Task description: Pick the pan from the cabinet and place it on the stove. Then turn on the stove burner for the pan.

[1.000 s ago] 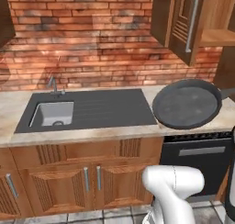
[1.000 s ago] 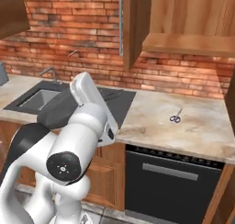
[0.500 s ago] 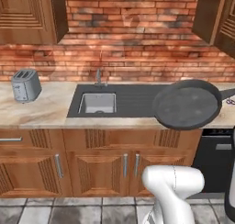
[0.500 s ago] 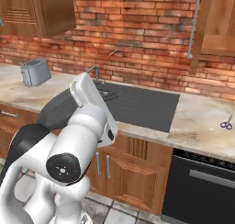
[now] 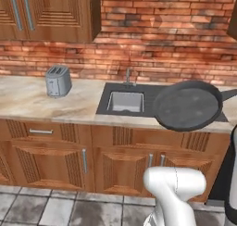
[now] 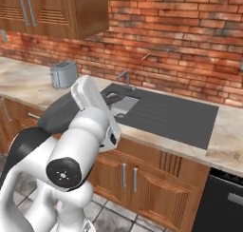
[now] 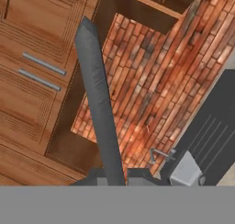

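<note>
The pan point(image 5: 187, 104), round, shallow and dark grey, hangs in the air in front of the counter, level with the sink's drainboard in the left base view. Its long dark handle point(image 7: 98, 99) runs up from between my fingertips in the hand view. My gripper point(image 7: 117, 176) is shut on that handle near its end. In the right base view the pan point(image 6: 57, 116) shows as a dark shape behind my white arm point(image 6: 90, 126). A reddish-brown wall cabinet point(image 5: 51, 12) with closed doors and grey bar handles hangs at the upper left. The stove is out of view.
A grey toaster point(image 5: 58, 80) stands on the beige counter point(image 5: 28, 97) left of the dark sink point(image 5: 125, 101) and its faucet point(image 5: 128, 75). Low wooden cupboards point(image 5: 60, 160) run under the counter. A black appliance front point(image 6: 220, 202) sits at the lower right. Brick wall behind.
The base has moved left along the counter, so the whole scene has slid right and the toaster has come into view. The pan stays held in the same place relative to the arm.
</note>
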